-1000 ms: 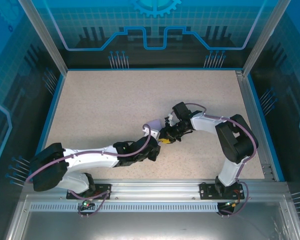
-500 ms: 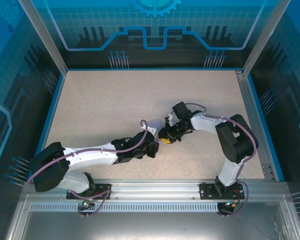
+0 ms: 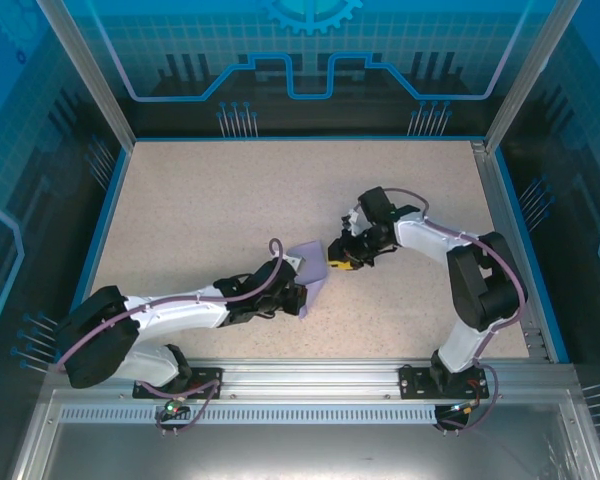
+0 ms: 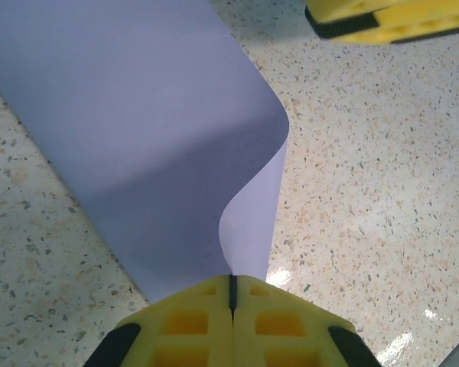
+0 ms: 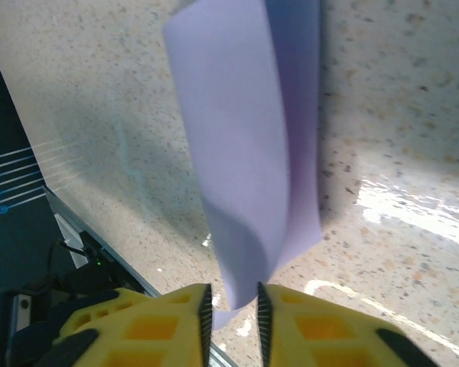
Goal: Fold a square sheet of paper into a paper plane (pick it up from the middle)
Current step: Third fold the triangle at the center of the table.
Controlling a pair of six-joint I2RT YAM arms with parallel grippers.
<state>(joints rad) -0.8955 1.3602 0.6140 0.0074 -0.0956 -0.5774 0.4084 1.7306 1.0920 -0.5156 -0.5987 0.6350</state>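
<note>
The square sheet of paper (image 3: 311, 264) is pale lavender and lies curled between the two grippers near the table's middle. My left gripper (image 3: 301, 294) is shut on its near edge. In the left wrist view the yellow fingers meet at the left gripper (image 4: 231, 286) and pinch the paper (image 4: 153, 138), which bends up in a soft curve. My right gripper (image 3: 339, 264) is at the sheet's right end. In the right wrist view the right gripper (image 5: 232, 304) has its jaws a little apart, with the paper's (image 5: 237, 153) curled end beyond them.
The speckled table (image 3: 200, 210) has a blue rim (image 3: 108, 210) and glass walls on three sides. A metal rail (image 3: 310, 375) with both arm bases runs along the near edge. The right gripper's yellow finger (image 4: 390, 19) shows at the top right of the left wrist view.
My left gripper has closed on the paper's near edge. The right gripper has drawn back to the right, and more of the sheet shows between the two grippers.
</note>
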